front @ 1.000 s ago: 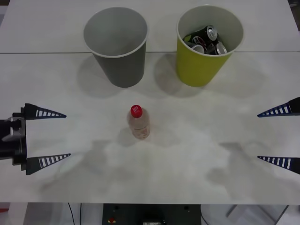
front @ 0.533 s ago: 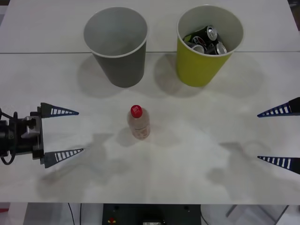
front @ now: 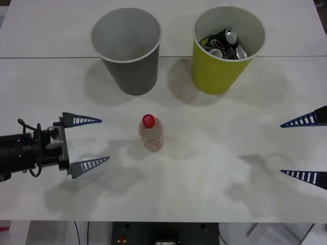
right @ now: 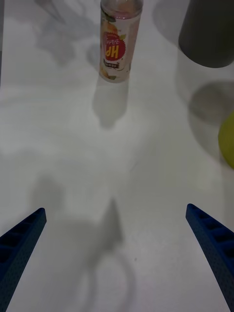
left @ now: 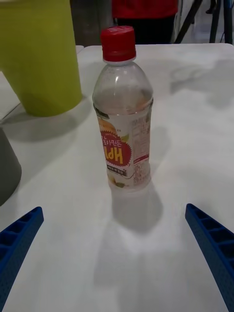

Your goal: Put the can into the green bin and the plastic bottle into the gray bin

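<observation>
My left claw (front: 99, 141) is wide open and empty, just beside the upright plastic bottle (front: 151, 133) at mid-desk. My right claw (front: 303, 148) waits open, well apart. Risk: a finger clipping the bottle would topple it — it looks light. Count: one bottle, one gray bin (front: 129, 51), one green bin (front: 225, 51) — several cans (front: 225, 43) inside.
</observation>
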`<action>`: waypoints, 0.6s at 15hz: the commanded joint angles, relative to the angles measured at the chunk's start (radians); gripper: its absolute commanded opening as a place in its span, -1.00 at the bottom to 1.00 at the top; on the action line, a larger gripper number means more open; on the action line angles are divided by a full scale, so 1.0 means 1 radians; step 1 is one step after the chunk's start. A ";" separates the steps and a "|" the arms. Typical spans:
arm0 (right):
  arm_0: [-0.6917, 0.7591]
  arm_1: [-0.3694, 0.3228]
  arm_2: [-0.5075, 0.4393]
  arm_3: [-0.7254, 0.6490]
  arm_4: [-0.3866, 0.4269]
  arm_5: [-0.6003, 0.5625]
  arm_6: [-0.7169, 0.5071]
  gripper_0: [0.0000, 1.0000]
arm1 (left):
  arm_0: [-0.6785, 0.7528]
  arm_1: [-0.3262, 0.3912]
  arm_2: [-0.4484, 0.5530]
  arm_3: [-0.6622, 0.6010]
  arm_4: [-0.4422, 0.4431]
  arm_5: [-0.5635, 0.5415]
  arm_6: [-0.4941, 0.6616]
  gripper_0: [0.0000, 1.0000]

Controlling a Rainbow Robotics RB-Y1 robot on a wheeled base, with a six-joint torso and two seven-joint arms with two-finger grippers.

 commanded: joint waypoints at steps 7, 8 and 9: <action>0.000 0.000 0.000 0.000 0.000 0.000 0.000 1.00 | -0.077 -0.183 -0.003 0.099 -0.063 -0.036 -0.045 1.00; 0.000 0.000 0.000 0.000 0.000 0.000 0.000 1.00 | -0.077 -0.195 -0.003 0.099 -0.071 -0.033 -0.045 1.00; 0.000 0.000 0.000 0.000 0.000 0.000 0.000 1.00 | -0.079 -0.208 -0.003 0.099 -0.072 -0.033 -0.043 1.00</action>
